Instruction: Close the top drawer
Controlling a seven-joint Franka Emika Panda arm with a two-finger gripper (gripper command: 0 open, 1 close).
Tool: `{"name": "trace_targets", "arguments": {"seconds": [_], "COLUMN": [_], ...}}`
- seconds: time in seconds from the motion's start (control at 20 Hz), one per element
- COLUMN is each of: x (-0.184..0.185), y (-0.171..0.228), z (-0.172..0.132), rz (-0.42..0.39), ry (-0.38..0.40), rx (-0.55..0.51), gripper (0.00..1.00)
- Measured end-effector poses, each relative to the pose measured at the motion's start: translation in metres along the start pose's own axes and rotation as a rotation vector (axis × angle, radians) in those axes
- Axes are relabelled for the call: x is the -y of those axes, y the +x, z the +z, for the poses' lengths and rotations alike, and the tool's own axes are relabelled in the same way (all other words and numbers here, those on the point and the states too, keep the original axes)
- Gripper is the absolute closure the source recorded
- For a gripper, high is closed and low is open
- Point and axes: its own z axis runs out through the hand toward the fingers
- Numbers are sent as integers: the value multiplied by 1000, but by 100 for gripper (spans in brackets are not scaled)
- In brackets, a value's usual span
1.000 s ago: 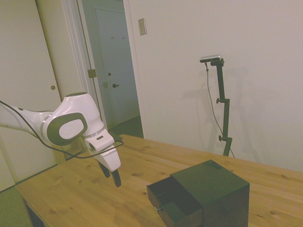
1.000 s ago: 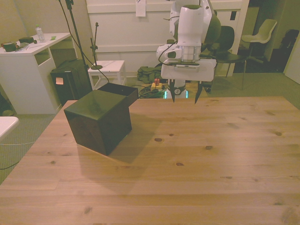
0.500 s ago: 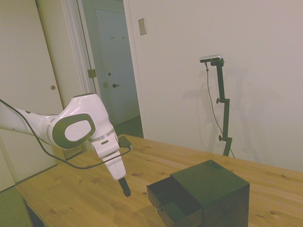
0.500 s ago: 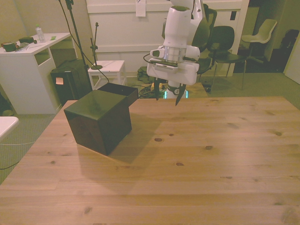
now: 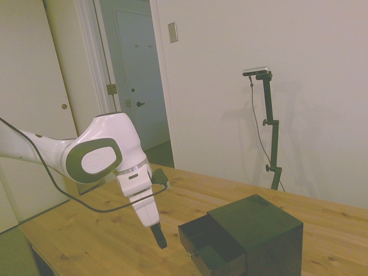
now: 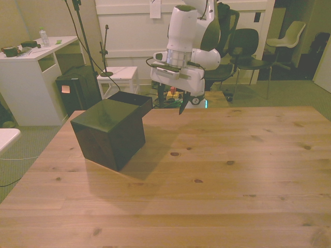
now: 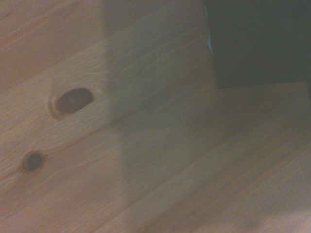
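Hand (image 6: 173, 106) beside top drawer (image 5: 202, 234) (black, open)

black top drawer (image 5: 202, 237) pulled open

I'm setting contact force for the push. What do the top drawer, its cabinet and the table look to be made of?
The top drawer and cabinet look like black-painted or stained wood or board with a satin finish: flat panels, soft sheen, no visible grain. The drawer's small knob seems metallic. The table is light, pine-like wood, showing knots and plank grain.

Wooden table (image 6: 217, 175), white desk (image 6: 31, 57)
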Motion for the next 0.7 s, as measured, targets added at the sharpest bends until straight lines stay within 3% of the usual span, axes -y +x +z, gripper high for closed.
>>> {"name": "trace_targets", "arguments": {"seconds": [0.7], "x": [-4], "y": [18], "z": [-6], "rz": [12], "ry": [-37], "rx": [-18], "gripper": [100]}}
